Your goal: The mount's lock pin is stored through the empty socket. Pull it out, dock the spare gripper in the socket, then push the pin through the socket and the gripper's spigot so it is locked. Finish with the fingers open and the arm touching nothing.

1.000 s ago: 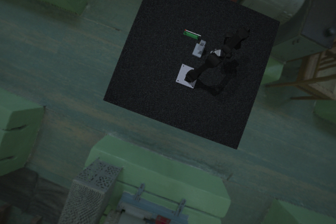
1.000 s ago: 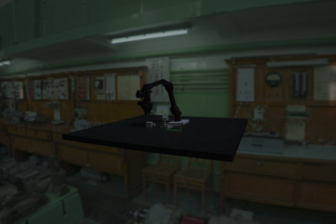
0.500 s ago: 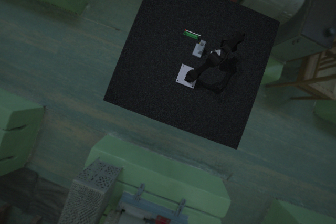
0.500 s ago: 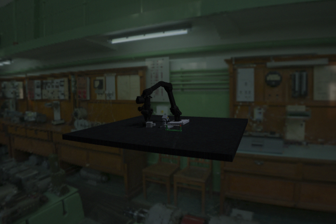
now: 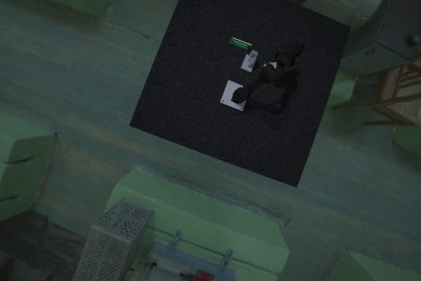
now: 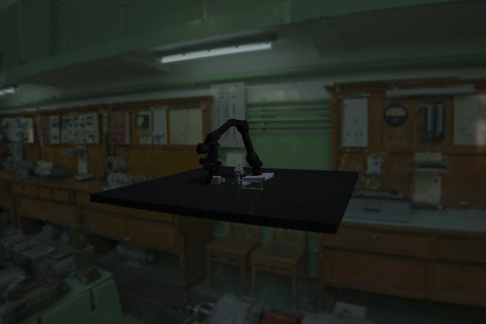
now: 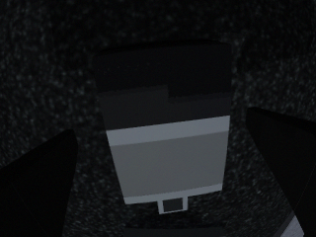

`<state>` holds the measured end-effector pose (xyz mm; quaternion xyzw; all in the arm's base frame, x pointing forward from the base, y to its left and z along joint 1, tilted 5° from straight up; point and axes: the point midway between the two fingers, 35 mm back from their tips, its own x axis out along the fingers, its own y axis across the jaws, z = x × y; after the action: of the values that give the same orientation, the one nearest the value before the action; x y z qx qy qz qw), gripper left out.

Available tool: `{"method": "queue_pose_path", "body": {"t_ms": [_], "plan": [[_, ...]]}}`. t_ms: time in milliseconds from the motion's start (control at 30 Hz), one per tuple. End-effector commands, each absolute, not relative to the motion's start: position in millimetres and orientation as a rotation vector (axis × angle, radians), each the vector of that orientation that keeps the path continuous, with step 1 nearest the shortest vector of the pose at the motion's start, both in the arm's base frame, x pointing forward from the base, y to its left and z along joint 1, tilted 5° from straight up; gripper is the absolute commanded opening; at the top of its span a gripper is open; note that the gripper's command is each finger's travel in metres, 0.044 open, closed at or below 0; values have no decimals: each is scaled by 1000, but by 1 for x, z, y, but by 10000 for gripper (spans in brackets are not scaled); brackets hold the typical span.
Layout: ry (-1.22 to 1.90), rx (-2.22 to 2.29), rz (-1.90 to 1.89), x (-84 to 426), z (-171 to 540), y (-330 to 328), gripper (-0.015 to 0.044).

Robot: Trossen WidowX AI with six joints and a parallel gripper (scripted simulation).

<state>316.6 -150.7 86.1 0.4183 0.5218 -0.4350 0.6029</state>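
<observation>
The spare gripper (image 7: 170, 168) (image 6: 216, 180) is a pale block with a dark far part and a small square spigot with a hole (image 7: 173, 204); in the top view the arm partly covers it. My gripper (image 7: 164, 126) (image 6: 211, 179) is open and empty, low over the spare gripper, with one finger out to each side and no contact visible. The grey mount (image 5: 248, 62) (image 6: 238, 170) stands beside it. The lock pin (image 5: 242, 41) (image 6: 250, 180), pale with a red head, lies along the green rack (image 5: 239, 44) (image 6: 250, 189), out of the socket.
The arm's white base plate (image 5: 228, 97) (image 6: 267, 176) is near the mount, and its corner shows at the lower right of the wrist view (image 7: 294, 228). All stand on the black table top (image 5: 190, 101) (image 6: 294, 206). The green rack is just beyond the mount's end.
</observation>
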Motion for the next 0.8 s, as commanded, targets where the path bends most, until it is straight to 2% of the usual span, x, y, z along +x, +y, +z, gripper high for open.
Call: {"method": "queue_pose_path", "body": {"t_ms": [0, 567, 767], "plan": [[1217, 965, -1010, 316, 78, -151, 440], [1217, 965, -1010, 316, 56, -152, 440], [1217, 965, -1010, 316, 56, -152, 282]]}}
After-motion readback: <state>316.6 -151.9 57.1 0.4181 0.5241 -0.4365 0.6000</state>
